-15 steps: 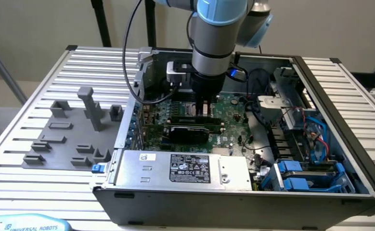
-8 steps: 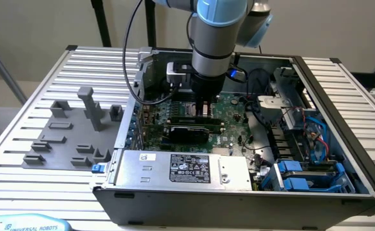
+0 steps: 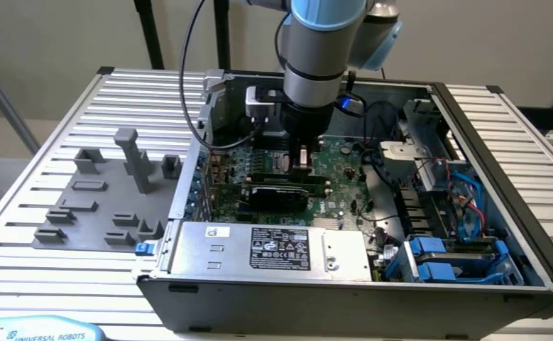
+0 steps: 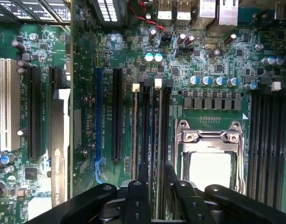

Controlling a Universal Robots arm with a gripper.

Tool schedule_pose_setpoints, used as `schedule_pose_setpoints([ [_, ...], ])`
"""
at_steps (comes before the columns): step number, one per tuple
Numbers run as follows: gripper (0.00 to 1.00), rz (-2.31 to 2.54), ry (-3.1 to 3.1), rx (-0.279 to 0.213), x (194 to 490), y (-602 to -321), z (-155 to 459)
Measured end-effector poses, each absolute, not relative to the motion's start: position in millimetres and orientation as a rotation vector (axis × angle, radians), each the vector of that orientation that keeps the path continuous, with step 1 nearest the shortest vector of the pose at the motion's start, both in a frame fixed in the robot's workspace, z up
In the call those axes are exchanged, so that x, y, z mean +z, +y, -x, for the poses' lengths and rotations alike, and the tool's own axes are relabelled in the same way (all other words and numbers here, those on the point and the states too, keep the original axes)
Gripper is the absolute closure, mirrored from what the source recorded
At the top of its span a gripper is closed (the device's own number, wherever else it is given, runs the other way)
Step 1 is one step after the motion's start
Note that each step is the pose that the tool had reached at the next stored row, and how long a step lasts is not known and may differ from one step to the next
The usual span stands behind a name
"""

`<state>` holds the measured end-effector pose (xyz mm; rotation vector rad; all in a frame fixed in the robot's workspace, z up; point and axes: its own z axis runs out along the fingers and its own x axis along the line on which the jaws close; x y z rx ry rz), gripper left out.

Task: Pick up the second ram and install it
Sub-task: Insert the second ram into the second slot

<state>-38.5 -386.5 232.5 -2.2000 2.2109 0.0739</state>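
Landmark: the motherboard (image 3: 338,177) inside the open computer case (image 3: 503,213), which sits on the slatted tabletop (image 3: 30,185).
Hand: the hand (image 4: 154,179) is low over the motherboard's memory slots (image 4: 152,126), just beside the silver processor socket (image 4: 210,154); its fingers (image 4: 177,191) are part open around a thin board edge-on.
Second ram: the second ram (image 4: 154,154) stands on edge between the fingers, lined up along the memory slots; whether it is fully seated cannot be told.
Grey fixture: the grey plastic blocks (image 3: 106,192) lie on the tabletop outside the case, well apart from the motherboard.
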Motion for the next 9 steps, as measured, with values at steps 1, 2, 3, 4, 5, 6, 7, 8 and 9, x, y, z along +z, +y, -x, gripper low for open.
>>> schedule_pose_setpoints([
  [1,0.72,2.2,2.211,0.074,236,-387,38],
  [2,0.72,2.2,2.211,0.074,240,-387,38],
  [3,0.72,2.2,2.211,0.074,244,-387,38],
  [4,0.72,2.2,2.211,0.074,246,-387,39],
  [5,0.72,2.2,2.211,0.074,248,-387,39],
  [6,0.75,2.2,2.211,0.074,249,-387,39],
  [7,0.81,2.2,2.211,0.074,249,-386,39],
  [8,0.87,2.2,2.211,0.074,249,-386,39],
  [9,0.89,2.2,2.211,0.074,249,-386,39],
])
